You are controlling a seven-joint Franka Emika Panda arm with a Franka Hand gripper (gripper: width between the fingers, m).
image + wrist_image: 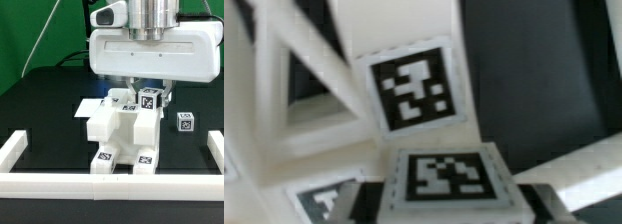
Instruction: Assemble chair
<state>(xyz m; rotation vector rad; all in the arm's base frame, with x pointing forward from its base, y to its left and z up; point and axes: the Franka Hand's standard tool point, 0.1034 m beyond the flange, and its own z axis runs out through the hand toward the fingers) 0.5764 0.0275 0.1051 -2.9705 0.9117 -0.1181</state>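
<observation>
We see the gripper [441,203] best in the wrist view. Its dark fingers [539,200] sit flush against two opposite sides of a white block [445,172] with a square tag on its face, so we read it as clamped on that block. Past the block, the same view shows a second tag [416,88] on a white panel, slanted white members next to it, and dark table behind. So close in, we get no sense of the whole build.

The exterior view supplies that. The chair [120,135] stands in the middle of the black table [40,115], chunky and white, with tags on its top and on the two low parts at its front. The gripper's wide white body hangs straight over it and leaves the fingers in sight below, so from here we can judge the grip too. We see it down at the chair's top, around a tagged piece.

Only this view shows the surroundings. A small loose piece [184,121] with a tag lies apart from the chair, toward the exterior view's right. Long white bars [110,186] border the table at the front and along both sides.
</observation>
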